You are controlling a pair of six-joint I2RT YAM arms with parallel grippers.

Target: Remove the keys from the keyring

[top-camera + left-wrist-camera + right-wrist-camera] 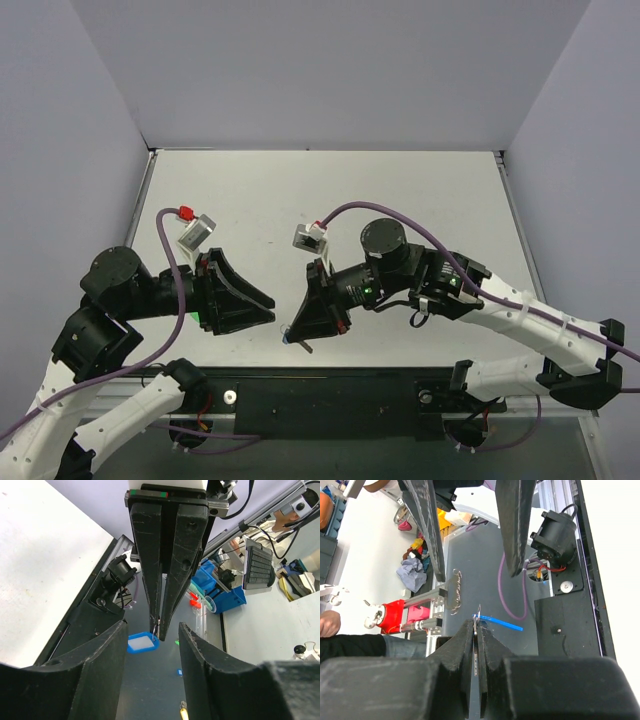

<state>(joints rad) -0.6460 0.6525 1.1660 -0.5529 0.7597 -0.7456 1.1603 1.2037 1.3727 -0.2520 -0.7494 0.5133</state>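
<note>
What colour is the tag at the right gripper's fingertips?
The tag is bright blue; the left wrist view shows it best.

keyring [142, 643] in right hand [159, 623]

Even bright overhead light; soft shadows; wrist views edge-distorted.

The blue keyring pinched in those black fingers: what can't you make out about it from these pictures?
Key: not made out in any view, so whether one hangs on the keyring cannot be told.
Left wrist view: the shut fingers of the right gripper cover the ring end.
Right wrist view: the tag is edge-on, its ring a thin glint.
Top view: the keyring is tiny, partly under the right gripper.
</note>
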